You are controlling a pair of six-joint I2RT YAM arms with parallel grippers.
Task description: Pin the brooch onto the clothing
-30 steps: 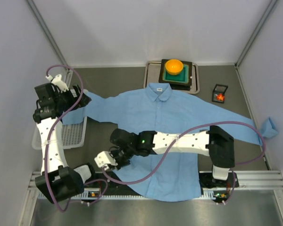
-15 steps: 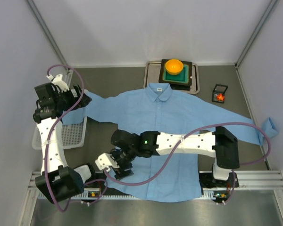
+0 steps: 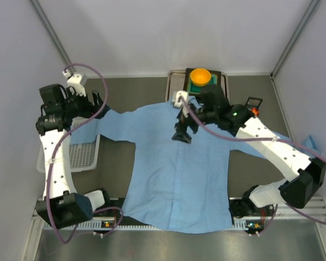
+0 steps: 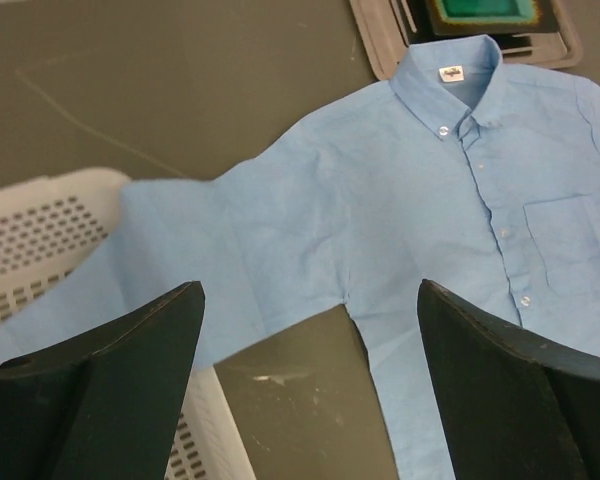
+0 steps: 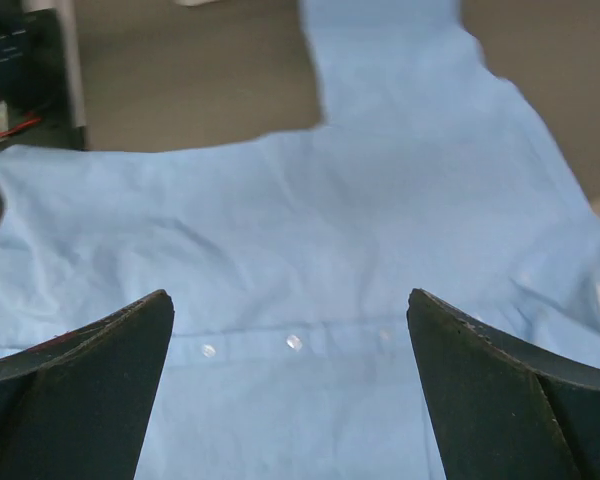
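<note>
Your right gripper [image 3: 182,134] hangs over shirt [image 3: 174,179], centre frame, jaws apart. Left gripper [image 3: 93,107], upper left: apart, empty.

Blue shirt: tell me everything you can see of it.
The light blue shirt lies flat, front up and buttoned, on the dark table, looking like thin woven cotton, faintly creased. It has a button-down collar with a white neck label, a chest pocket and long sleeves spread wide; the left-side sleeve drapes over a white perforated basket.
</note>
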